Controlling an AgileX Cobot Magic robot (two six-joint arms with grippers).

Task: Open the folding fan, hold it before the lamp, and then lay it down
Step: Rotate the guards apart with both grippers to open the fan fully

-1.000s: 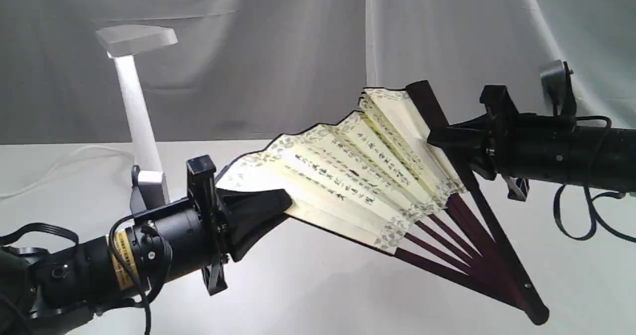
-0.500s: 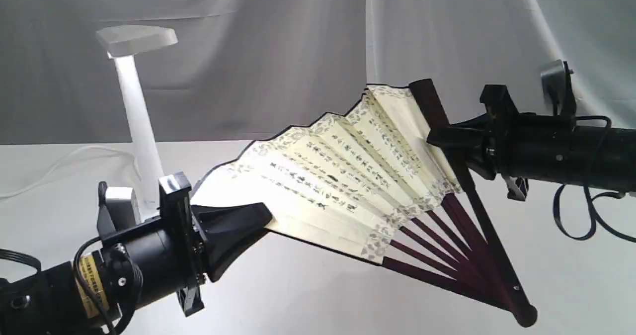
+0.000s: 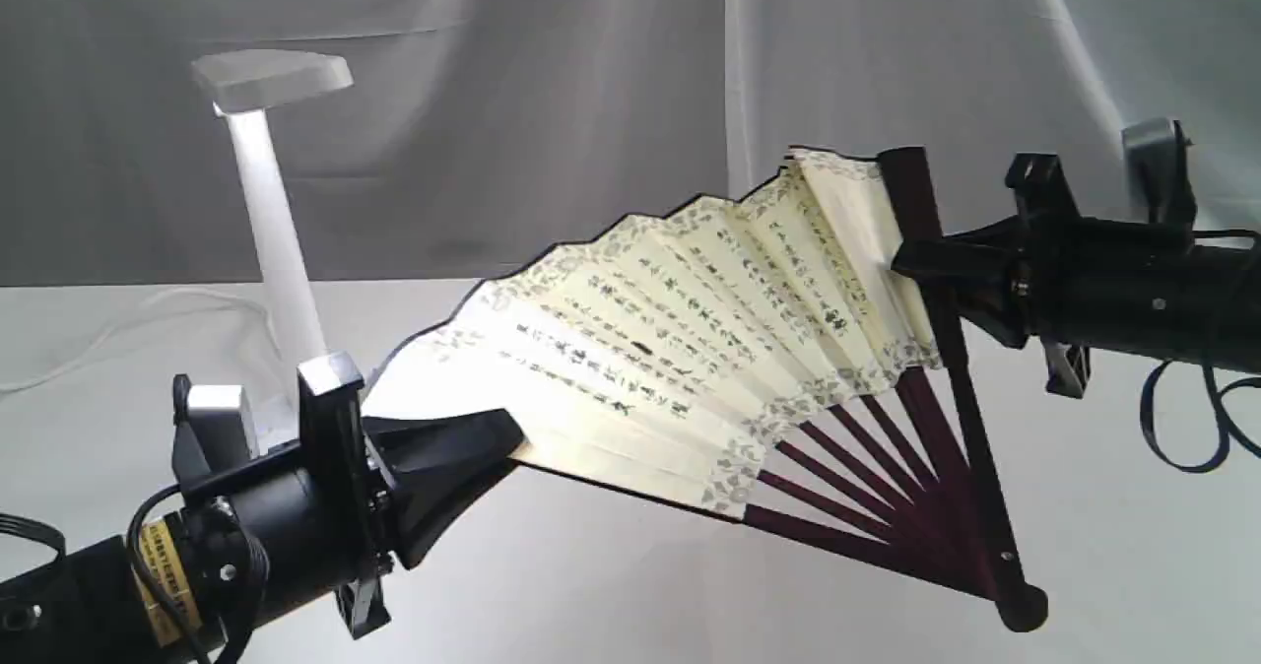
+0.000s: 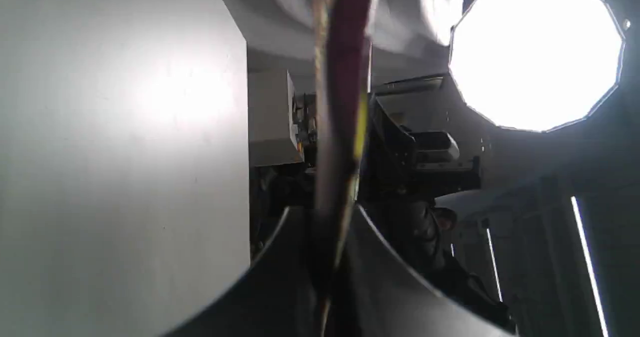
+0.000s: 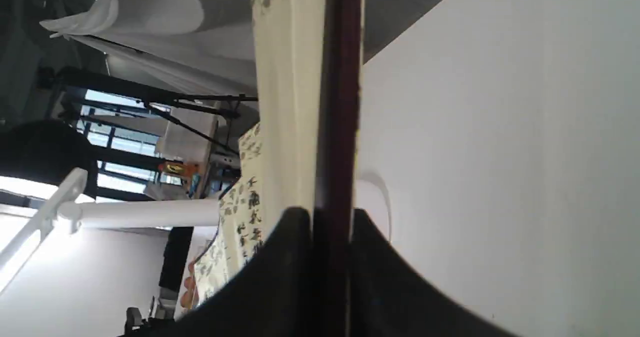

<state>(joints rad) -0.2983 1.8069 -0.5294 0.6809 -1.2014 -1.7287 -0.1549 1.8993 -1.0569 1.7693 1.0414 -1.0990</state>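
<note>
The lamp [image 3: 268, 206] stands unmoved at the back left of the table [image 3: 611, 585]. Before it, the left gripper [image 3: 504, 434] has drawn further left than a second ago, its jaws pinched together on the folding fan's [image 3: 680, 349] lower guard. The fan hangs in the air above the table, spread wider than before, its calligraphy facing the exterior camera and its pivot low on the right. The right gripper [image 3: 904, 261], clamped on the upper guard, has shifted right
</note>
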